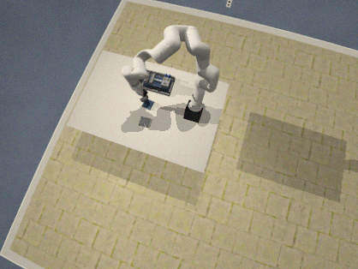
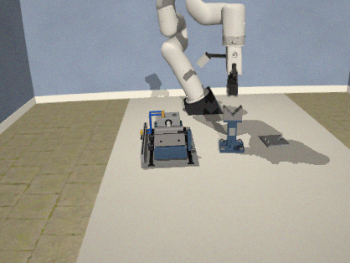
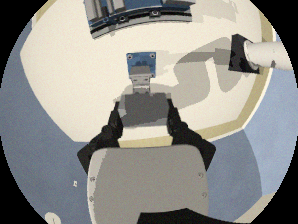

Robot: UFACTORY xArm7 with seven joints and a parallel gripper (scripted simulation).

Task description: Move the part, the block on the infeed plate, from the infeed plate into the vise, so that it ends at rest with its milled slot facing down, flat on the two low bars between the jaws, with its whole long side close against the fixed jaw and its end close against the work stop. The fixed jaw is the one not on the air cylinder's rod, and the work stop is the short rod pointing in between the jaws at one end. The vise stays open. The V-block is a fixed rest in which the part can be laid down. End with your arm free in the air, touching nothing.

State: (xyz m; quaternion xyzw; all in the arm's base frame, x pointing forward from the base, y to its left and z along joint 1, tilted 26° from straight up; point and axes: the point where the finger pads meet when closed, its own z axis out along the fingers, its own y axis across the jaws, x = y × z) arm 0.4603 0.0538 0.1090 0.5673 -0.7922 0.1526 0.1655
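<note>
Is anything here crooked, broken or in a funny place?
Nothing looks broken or spilled. The only unusual thing: the infeed plate lies bare, because the gripper holds the part in the air above the V-block. The vise sits square on its base.
</note>
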